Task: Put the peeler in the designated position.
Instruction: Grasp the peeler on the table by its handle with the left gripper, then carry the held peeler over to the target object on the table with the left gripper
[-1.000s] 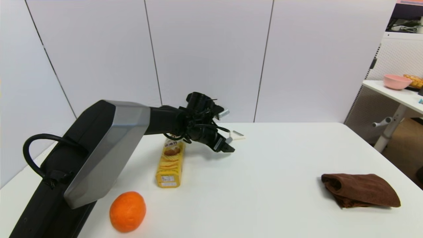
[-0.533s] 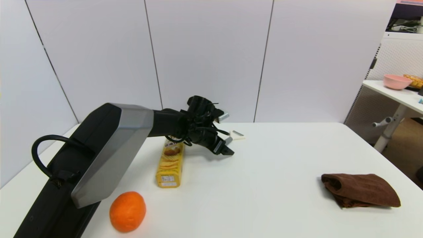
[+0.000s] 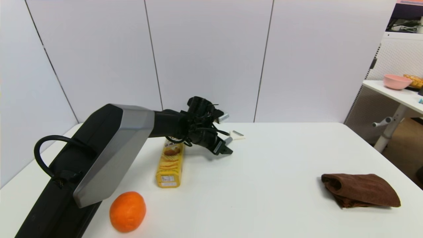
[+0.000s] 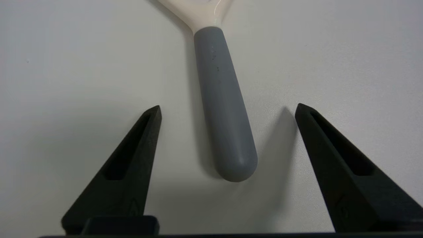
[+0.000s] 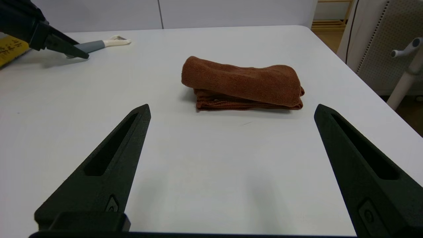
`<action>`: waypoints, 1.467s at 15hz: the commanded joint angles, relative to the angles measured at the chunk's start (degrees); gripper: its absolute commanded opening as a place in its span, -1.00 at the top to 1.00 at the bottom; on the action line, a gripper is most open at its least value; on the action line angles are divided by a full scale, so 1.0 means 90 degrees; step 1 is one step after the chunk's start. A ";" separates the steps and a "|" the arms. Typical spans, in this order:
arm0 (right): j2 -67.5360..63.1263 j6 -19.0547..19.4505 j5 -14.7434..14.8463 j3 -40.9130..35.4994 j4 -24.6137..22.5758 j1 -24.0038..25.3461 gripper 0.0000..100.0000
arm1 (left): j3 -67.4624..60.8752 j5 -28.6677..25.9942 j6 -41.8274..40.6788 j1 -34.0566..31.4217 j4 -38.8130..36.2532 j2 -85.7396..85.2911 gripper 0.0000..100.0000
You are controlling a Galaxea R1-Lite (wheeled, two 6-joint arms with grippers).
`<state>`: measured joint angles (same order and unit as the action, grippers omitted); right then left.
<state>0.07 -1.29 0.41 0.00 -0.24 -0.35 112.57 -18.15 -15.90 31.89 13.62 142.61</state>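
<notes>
White table [image 3: 281, 155]: left gripper [image 4: 228, 110] straddles peeler [image 4: 223, 109] handle, untouching.

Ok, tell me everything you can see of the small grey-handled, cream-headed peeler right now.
The small Y-shaped peeler has a slim, rounded matte grey handle that joins a glossy cream-white forked head, plastic by the look of it, with a thin metal blade across the fork. It lies flat on the white table, far side, just right of the yellow chips tube. The open left gripper straddles the handle's end without touching it.
</notes>
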 commanded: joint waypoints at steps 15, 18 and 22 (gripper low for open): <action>-0.0008 -0.0013 -0.0007 0.0000 -0.0002 0.0000 -1.00 | -0.0408 -0.0024 -0.0031 -0.0145 0.1563 -0.1978 1.00; -0.0008 0.0007 0.0003 0.0000 -0.0002 0.0000 -1.00 | -0.1189 -0.0014 -0.0021 -0.0321 0.1719 -0.3335 1.00; -0.0008 0.0007 0.0003 0.0000 -0.0002 0.0000 -1.00 | -0.1804 -0.0024 -0.0333 -0.1131 0.1895 -0.4449 1.00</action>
<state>0.07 -1.26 0.41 0.00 -0.22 -0.35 100.38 -18.27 -17.09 26.76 29.16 112.15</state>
